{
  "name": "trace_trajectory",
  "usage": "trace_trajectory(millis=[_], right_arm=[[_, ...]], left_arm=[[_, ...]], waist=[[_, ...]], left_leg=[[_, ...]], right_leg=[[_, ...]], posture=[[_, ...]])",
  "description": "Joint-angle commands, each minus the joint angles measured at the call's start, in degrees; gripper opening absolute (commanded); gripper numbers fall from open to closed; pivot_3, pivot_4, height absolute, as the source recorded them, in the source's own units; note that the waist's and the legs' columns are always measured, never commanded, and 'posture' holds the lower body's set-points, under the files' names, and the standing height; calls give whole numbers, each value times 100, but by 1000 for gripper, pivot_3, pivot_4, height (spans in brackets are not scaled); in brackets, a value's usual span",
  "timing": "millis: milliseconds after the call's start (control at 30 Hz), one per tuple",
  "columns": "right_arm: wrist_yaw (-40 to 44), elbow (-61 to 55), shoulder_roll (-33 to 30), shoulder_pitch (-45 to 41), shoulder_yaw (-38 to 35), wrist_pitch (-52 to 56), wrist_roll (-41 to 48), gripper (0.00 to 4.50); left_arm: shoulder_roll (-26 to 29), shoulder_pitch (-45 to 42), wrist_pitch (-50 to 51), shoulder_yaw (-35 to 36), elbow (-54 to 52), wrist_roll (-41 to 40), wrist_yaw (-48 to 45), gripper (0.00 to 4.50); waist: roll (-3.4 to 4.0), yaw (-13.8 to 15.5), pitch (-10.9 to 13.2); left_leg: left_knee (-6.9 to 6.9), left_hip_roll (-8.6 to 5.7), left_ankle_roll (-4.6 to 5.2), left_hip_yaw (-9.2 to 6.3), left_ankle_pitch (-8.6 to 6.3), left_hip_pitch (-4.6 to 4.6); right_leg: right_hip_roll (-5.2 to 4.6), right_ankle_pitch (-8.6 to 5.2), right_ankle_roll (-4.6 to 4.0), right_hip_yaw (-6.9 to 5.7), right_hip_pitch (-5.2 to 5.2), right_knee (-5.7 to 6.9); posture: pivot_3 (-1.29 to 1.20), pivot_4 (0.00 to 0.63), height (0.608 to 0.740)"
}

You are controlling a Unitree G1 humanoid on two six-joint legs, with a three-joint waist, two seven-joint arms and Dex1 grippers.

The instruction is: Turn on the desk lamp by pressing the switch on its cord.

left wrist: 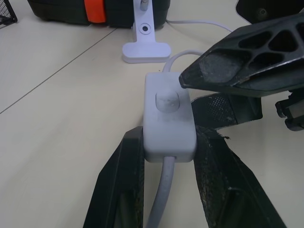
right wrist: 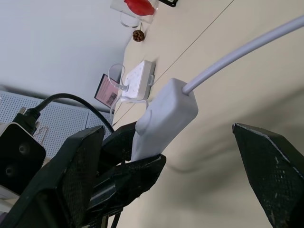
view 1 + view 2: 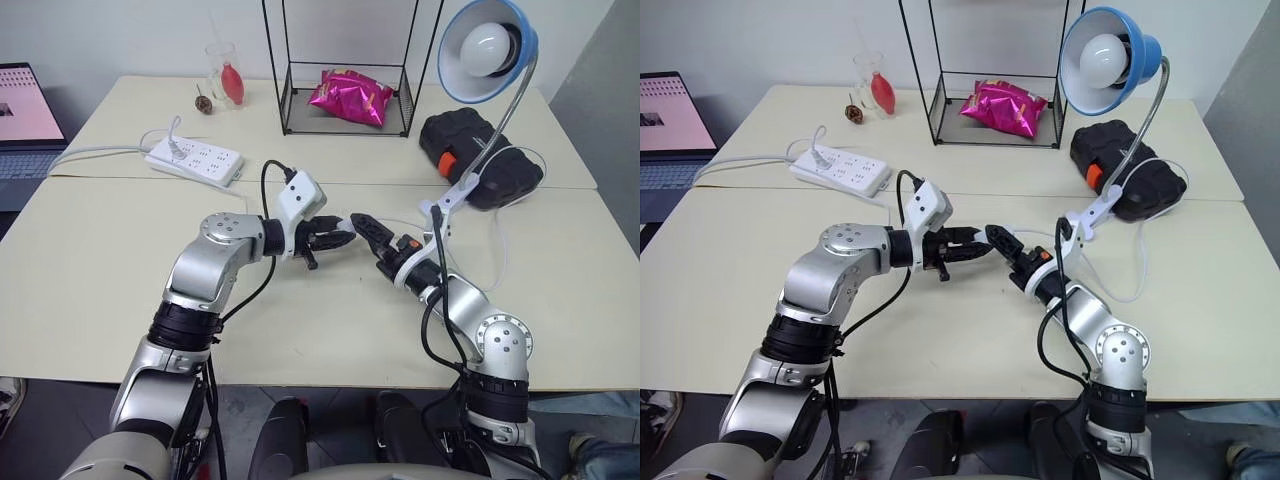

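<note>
Lamp [image 3: 487, 50] standing at the far right of the table [image 3: 100, 270], blue shade up high, big white bulb facing this way, unlit. Silver neck curving down to a white clip base [image 1: 145, 45], sitting just in front of a black case [image 3: 480, 155] with an orange part. Thin white cord [image 1: 159, 204] coming out of both ends of a small white switch [image 1: 167, 118].

Left gripper [image 1: 168, 145] closed tight on the switch, one black finger on each side, holding it a little above the table near the middle. Round button on the switch facing up.

Right gripper [image 2: 166, 156] wide open, holding nothing, pointing at the left gripper from the right side. One of its fingertips [image 1: 209, 71] just above the switch, right beside the button; cannot tell if touching.

Farther back: a white power strip [image 3: 195, 160] on the left, a black wire rack [image 3: 345, 70] with a pink bag [image 3: 350, 97] inside, a glass [image 3: 222, 65] with something red in it. Laptop [image 3: 25, 120] at the far left edge.
</note>
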Motion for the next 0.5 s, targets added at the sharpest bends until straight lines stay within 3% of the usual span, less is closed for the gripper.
trace_trajectory(millis=[33,233,500], right_arm=[[118,-80,7,-104,64,-65,122,4500],[142,-4,-7,-128,95,-29,133,4500],[121,64,76,-129,103,-82,128,2828]], left_arm=[[41,-10,10,-12,-278,-97,33,1106],[51,18,30,-19,-350,-109,47,1106],[89,82,39,-42,-437,-116,29,1106]], waist=[[0,-1,0],[0,-9,0],[0,-14,0]], left_leg=[[0,0,0,0,0,0],[-2,0,0,0,0,0],[-3,0,0,0,0,0]], right_leg=[[0,0,0,0,0,0],[0,-1,0,0,0,-1],[0,-6,8,0,-1,-2]], posture=[[0,150,740],[0,150,740],[0,150,740]])
